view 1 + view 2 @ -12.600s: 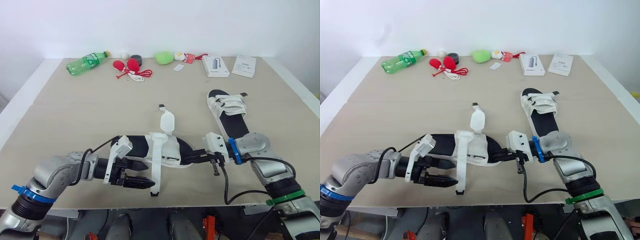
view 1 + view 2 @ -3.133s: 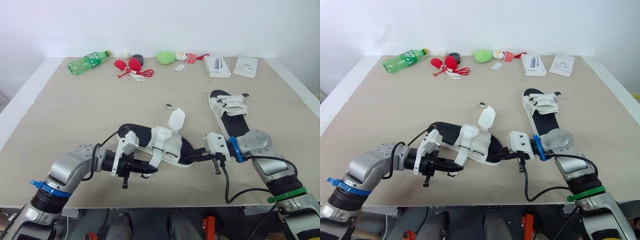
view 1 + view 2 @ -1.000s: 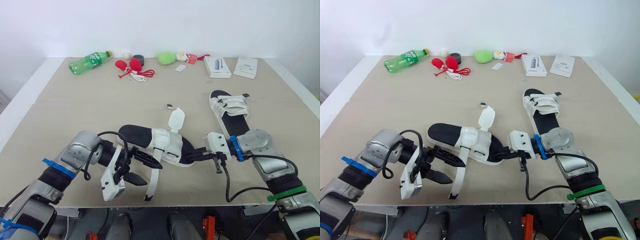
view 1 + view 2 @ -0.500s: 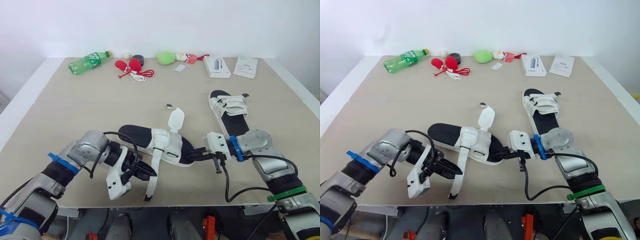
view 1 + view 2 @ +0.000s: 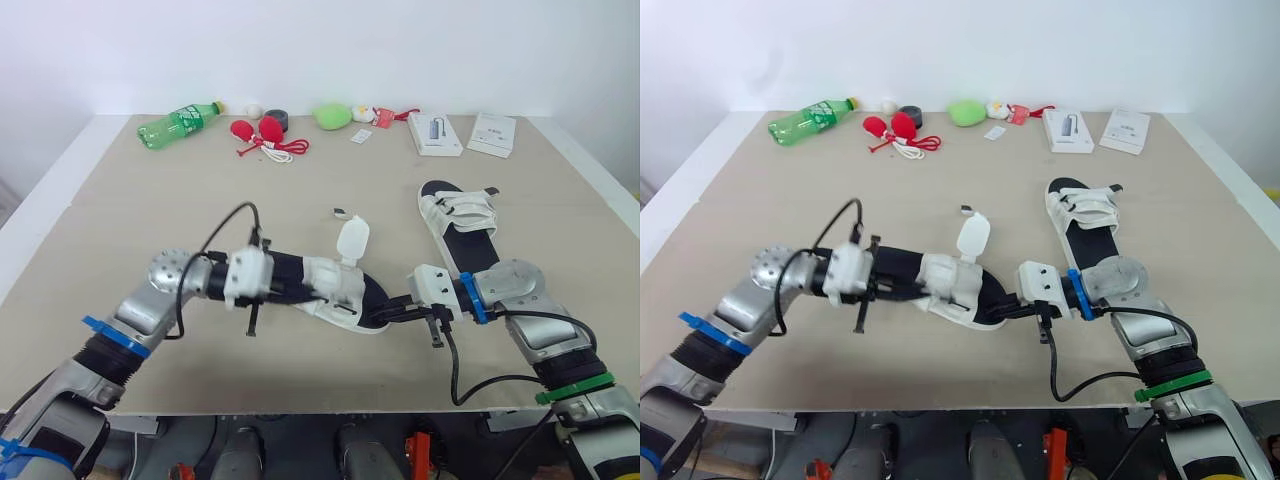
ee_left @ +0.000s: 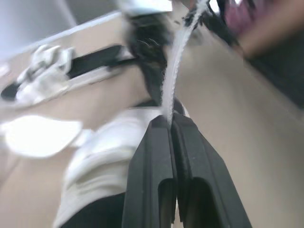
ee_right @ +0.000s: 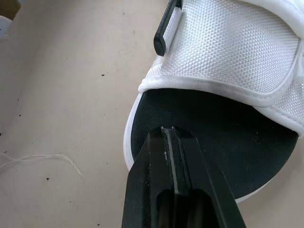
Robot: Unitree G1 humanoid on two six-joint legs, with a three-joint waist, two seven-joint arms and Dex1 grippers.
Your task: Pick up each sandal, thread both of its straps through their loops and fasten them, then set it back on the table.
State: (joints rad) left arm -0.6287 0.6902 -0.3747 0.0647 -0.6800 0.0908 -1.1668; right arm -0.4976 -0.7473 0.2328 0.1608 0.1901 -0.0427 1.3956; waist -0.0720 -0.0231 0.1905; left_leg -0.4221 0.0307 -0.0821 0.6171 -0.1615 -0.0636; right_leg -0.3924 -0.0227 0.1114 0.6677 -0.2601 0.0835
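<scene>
So the sandal [image 5: 345, 298] being worked on is in the near middle of the table [image 5: 140, 215], lying crosswise between the two arms, heel to the left and toe to the right. The right gripper [image 7: 169, 130] has its jaws pressed together on the rim of the black sole at the toe end. The left gripper [image 6: 169, 122] reaches in over the heel side with its jaws pinching a thin white strap [image 6: 178, 52], which runs straight out from the fingertips. Another wide white strap flap [image 5: 352, 240] stands up on the far side of the sandal. Honestly can't tell whether the sole is resting flat on the table or is slightly lifted. The second sandal [image 5: 458, 218] lies further right, pointing away, apart from both grippers. A green bottle [image 5: 178, 122] lies at the far left edge.
</scene>
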